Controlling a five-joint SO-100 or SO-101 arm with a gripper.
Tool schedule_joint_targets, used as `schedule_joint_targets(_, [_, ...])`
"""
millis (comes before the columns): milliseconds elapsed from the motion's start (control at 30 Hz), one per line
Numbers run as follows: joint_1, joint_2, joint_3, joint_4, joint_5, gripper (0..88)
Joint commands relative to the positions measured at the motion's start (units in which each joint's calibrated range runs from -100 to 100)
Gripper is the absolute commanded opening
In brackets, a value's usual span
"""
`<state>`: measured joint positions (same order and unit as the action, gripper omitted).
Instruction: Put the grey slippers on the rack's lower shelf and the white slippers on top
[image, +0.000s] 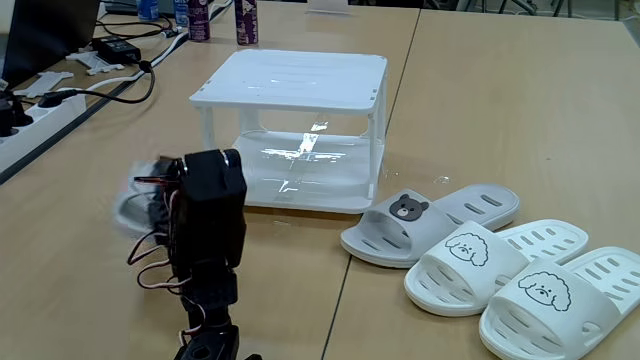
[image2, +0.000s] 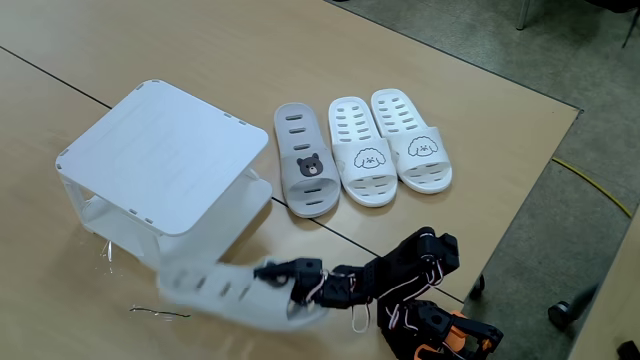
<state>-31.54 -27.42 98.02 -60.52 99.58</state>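
The rack (image: 290, 85) looks like glossy white plastic; the white slippers (image: 520, 275) seem matt rubber, perhaps foam; the table (image: 500, 110) is smooth pale wood laminate

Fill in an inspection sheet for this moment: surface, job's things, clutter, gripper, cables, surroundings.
Surface: light wooden table, seams between tabletops.
Job's things: white rack, both shelves bare; one grey slipper and two white slippers on the table beside it; second grey slipper, blurred, carried near the rack's open front.
Clutter: bottles at the far edge.
Gripper: gripper blurred, seemingly shut on the second grey slipper.
Cables: black cables and power strip; yellow cable on the floor.
Surroundings: grey floor.
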Motion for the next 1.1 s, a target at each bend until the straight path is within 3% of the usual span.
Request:
schedule_joint_targets(0, [5.1, -3.9, 0.5, -0.2, 0.4, 0.7])
schedule_joint_targets(233, [12.8, -1.2, -0.2, -0.3, 0.4, 0.7])
schedule_joint_targets(367, [13.0, 4.7, -5.3, -0.3, 0.4, 0.7])
schedule_joint_targets(900, [13.0, 44.5, -52.2, -0.1, 0.4, 0.7])
schedule_joint_targets(1067, [13.8, 53.8, -68.9, 4.7, 0.4, 0.7])
